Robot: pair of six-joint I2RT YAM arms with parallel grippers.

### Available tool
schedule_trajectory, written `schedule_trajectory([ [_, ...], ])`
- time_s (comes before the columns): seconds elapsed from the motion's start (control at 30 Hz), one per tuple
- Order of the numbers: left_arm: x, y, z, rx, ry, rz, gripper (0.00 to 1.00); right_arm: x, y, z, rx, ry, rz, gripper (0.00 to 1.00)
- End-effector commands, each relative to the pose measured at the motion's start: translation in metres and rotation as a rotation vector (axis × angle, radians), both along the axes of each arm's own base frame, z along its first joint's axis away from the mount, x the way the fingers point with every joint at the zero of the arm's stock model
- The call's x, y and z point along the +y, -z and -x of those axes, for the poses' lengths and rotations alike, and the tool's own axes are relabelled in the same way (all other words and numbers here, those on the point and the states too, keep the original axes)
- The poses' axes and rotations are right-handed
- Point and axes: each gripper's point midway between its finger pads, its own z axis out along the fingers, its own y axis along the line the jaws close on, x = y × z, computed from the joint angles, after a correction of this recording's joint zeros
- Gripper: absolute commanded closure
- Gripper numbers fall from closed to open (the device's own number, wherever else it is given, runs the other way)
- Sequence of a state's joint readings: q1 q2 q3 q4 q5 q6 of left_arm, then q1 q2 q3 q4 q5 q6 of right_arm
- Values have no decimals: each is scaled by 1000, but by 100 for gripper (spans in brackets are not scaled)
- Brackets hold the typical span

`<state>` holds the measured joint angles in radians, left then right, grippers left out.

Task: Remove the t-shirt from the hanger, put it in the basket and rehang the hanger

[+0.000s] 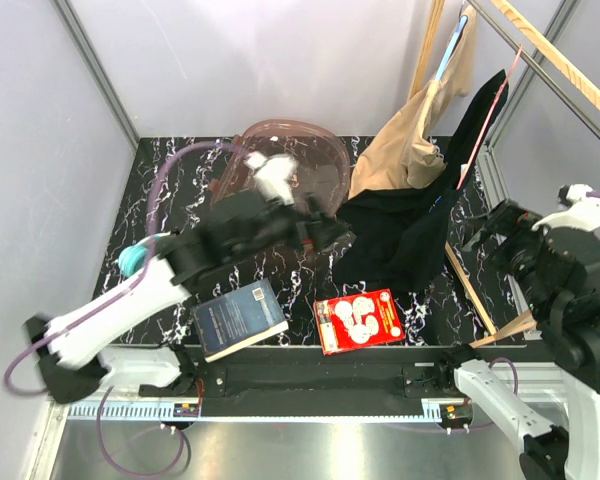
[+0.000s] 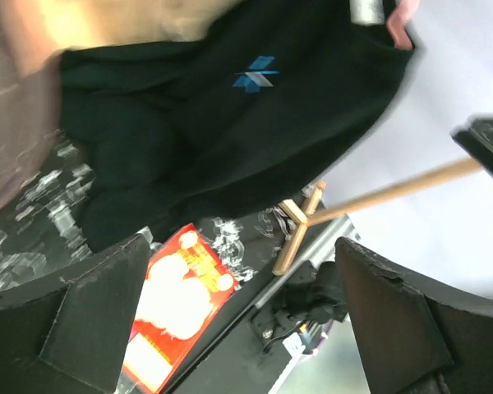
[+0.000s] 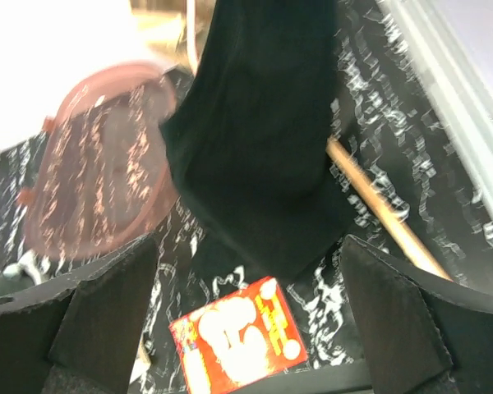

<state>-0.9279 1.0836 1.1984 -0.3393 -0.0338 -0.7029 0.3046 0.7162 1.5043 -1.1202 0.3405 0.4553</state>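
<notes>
Surface of black marble carries a black t-shirt, which hangs on a pink hanger at the far right corner with its hem pooled below. A tan garment hangs beside it. A pink tub sits at the far edge, with a book and a red packet by the near edge. The left claw is spread and empty beside the shirt, and the right claw is spread and empty at the right edge.

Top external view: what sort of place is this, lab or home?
Probably a lab robot test cell, not a home: white panel walls on aluminium framing, a black marbled tabletop, and staged props, a black t-shirt hanging off a wooden rack, a book.
</notes>
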Motion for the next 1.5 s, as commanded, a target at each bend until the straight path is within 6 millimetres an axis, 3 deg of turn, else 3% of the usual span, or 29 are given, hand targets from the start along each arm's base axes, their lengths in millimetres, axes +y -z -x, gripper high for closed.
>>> schedule_trajectory([
  [0.0,-70,-55,-3,-199,98,-34,2,-27,-19,-4,9,131,92,0],
  [0.03,-85,-58,1,-218,110,-42,3,-33,-23,-5,4,168,104,0],
  [0.07,-96,-86,1,-266,108,0,4,-36,-27,-4,-6,182,103,0],
  [0.1,-118,-70,-7,-278,117,-54,5,-37,-35,-5,-23,191,100,0],
  [0.13,-131,-73,-4,-301,123,-58,5,-38,-38,-5,-24,196,106,0],
  [0.17,-142,-94,-4,-341,126,-17,6,-38,-40,-8,-17,196,110,0],
  [0.2,-161,-80,-9,-358,142,-56,7,-39,-44,-5,-18,196,111,0],
  [0.23,-173,-80,-6,-373,156,-55,7,-37,-44,-6,-14,185,111,0],
  [0.27,-181,-95,-7,-404,151,-23,8,-36,-45,-6,-16,182,110,0],
  [0.3,-195,-84,-11,-419,158,-48,10,-36,-47,-4,-19,181,103,0],
  [0.33,-203,-84,-8,-434,169,-46,10,-36,-47,-3,-18,179,98,0],
  [0.37,-208,-97,-8,-459,164,-18,11,-36,-46,-2,-11,179,97,0],
  [0.4,-218,-89,-11,-461,166,-28,13,-36,-46,-1,-13,178,94,0],
  [0.47,-224,-99,-14,-476,155,2,17,-37,-47,1,-17,180,96,0],
  [0.5,-231,-90,-17,-471,157,-9,17,-39,-47,3,-14,185,105,0],
  [0.87,-257,-78,-39,-517,88,10,29,-46,-48,9,-14,182,166,0],
  [0.93,-259,-84,-43,-531,80,20,31,-48,-52,14,-35,185,163,0],
  [1.03,-261,-78,-53,-549,54,-9,33,-49,-62,19,-74,183,149,0],
  [1.27,-257,-57,-85,-532,-14,-60,48,-49,-69,24,-99,171,152,0],
  [1.4,-256,-54,-94,-506,5,-35,65,-49,-73,29,-119,162,148,0],
  [1.47,-261,-62,-94,-504,42,18,67,-47,-74,31,-128,145,146,0],
])
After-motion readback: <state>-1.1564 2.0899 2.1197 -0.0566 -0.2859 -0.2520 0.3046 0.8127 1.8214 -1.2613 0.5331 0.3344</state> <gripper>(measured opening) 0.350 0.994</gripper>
